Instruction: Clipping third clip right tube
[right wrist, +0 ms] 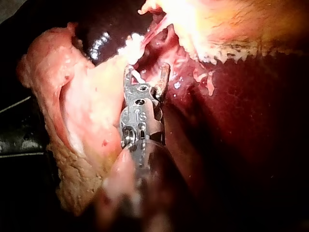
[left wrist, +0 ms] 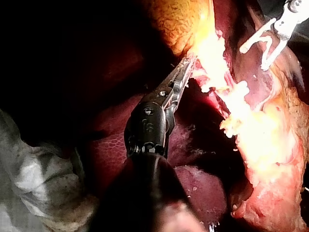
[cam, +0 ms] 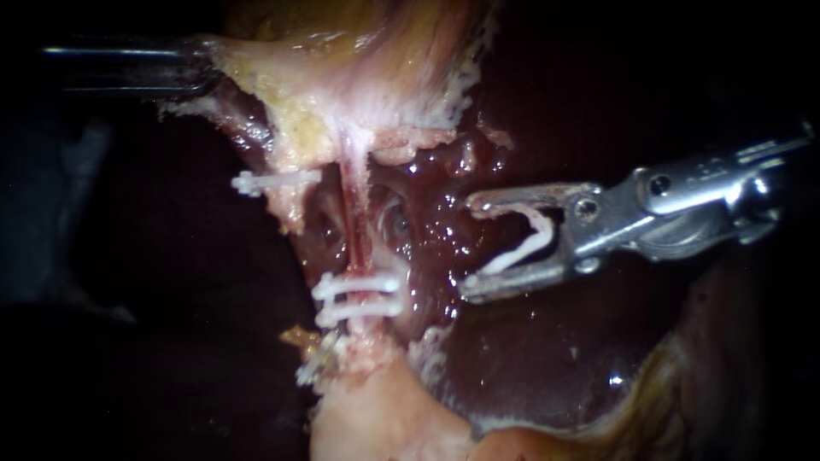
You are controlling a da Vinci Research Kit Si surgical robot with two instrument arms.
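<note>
Dark red, wet liver (cam: 530,358) fills the field, with the pale yellow-pink gallbladder (cam: 367,77) above it. Two instruments are there. My left instrument (cam: 201,64) has its tool closed on the frayed edge of the gallbladder. The tool of my right instrument (cam: 468,243) stands wide apart, one open white plastic clip (cam: 523,248) seated against both jaws, near the right side of the thin red tube (cam: 354,224), not touching it. Two closed white clips (cam: 359,286) cross this tube lower down. Another white clip (cam: 273,181) sits further left.

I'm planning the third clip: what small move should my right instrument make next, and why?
Probably advance the right instrument toward the thin red tube, above the two white clips already on it: its open white plastic clip, held between its jaws, lies beside the tube, not around it.
</note>
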